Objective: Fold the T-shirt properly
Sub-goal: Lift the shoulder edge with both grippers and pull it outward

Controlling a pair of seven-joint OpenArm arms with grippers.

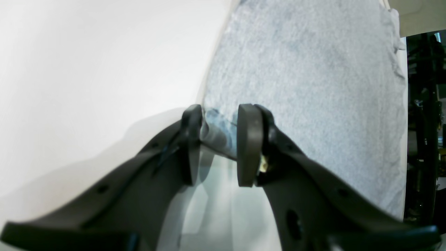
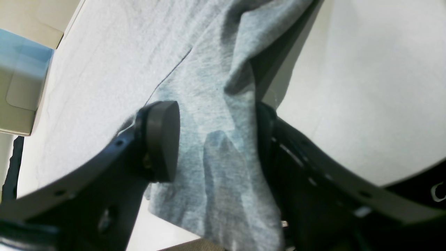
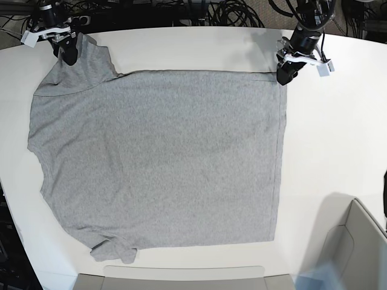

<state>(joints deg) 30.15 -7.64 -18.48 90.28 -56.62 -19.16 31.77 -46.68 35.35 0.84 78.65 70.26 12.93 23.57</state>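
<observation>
Grey fabric fills most of the left wrist view: the T-shirt (image 1: 306, 87) lies flat on the white desk (image 1: 87, 69), its straight edge running up the middle of the picture. The left claw (image 1: 218, 139) is part open around a bunched corner of that edge, the cloth loose between the two dark pads (image 1: 249, 146). At the far right, past the desk's rim, the background is dark.

In the right wrist view the shirt (image 2: 216, 104) rises off the desk (image 2: 376, 87) in a draped fold and hangs between the fingers of the right claw (image 2: 217, 146). The jaws stand wide, one pad (image 2: 163, 143) over the cloth on the left, the other finger behind it on the right, but the claw is not yet grasping the loose gather of the shirt.

The base view shows the shirt (image 3: 163, 157) spread plain side up over the middle of the desk (image 3: 338, 139). The left claw (image 3: 284, 75) is part open at a far corner on the picture's right. The right claw (image 3: 68, 51) is open around the sleeve at the far left corner. A second sleeve lies crumpled at the near left. Cables (image 3: 230, 12) run behind the desk, and a pale bin (image 3: 357, 248) sits at the near right.
</observation>
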